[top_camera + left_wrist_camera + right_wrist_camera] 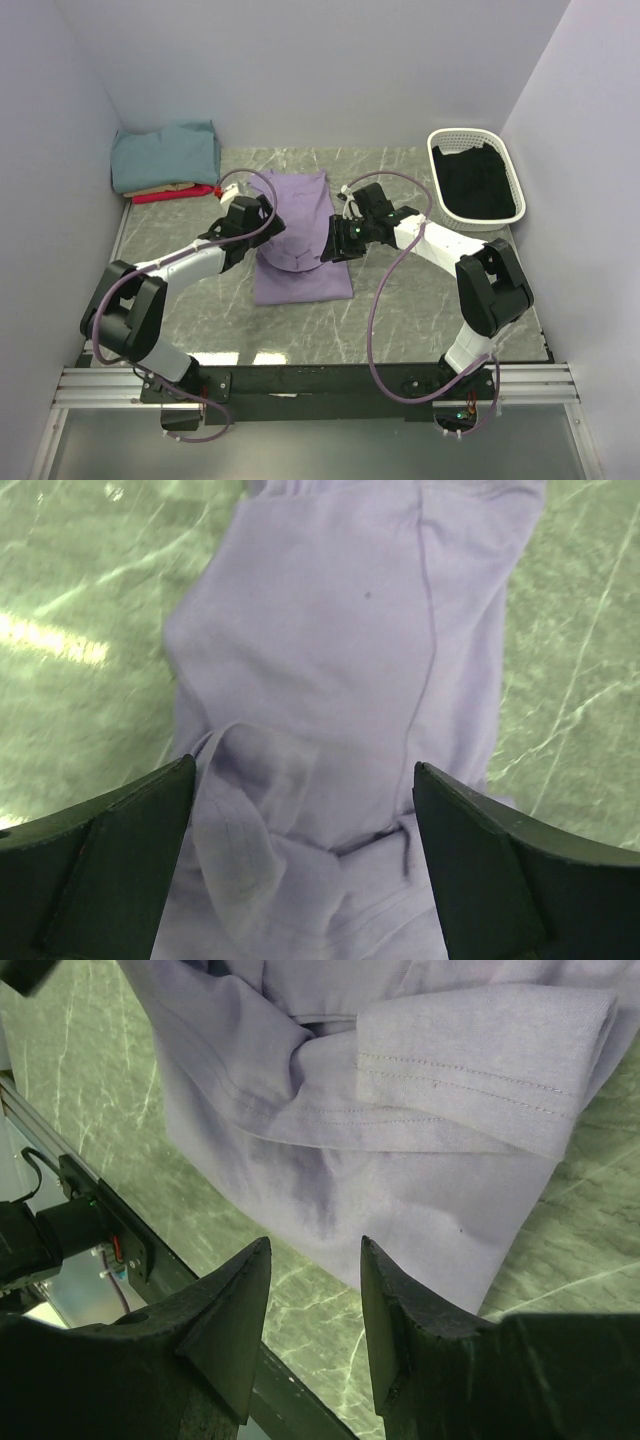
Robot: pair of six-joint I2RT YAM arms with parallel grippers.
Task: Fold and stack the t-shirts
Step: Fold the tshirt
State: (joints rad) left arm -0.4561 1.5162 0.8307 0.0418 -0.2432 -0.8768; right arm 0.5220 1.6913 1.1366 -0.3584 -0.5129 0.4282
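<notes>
A lavender t-shirt [300, 280] lies partly folded in the middle of the table, with bunched folds at its centre. My left gripper [266, 216] hovers over its left side. In the left wrist view the left gripper [304, 770] is wide open above the rumpled cloth [330, 630], holding nothing. My right gripper [336, 244] is at the shirt's right edge. In the right wrist view the right gripper [315, 1245] stands open over bare table beside the folded sleeve [470, 1070]. Teal [165, 152], tan [160, 187] and red [170, 196] folded t-shirts are stacked at the back left.
A white slatted basket [440, 165] with dark cloth inside stands at the back right. Walls close in the table on three sides. The black frame rail [110, 1230] runs along the near edge. Purple cables loop over both arms.
</notes>
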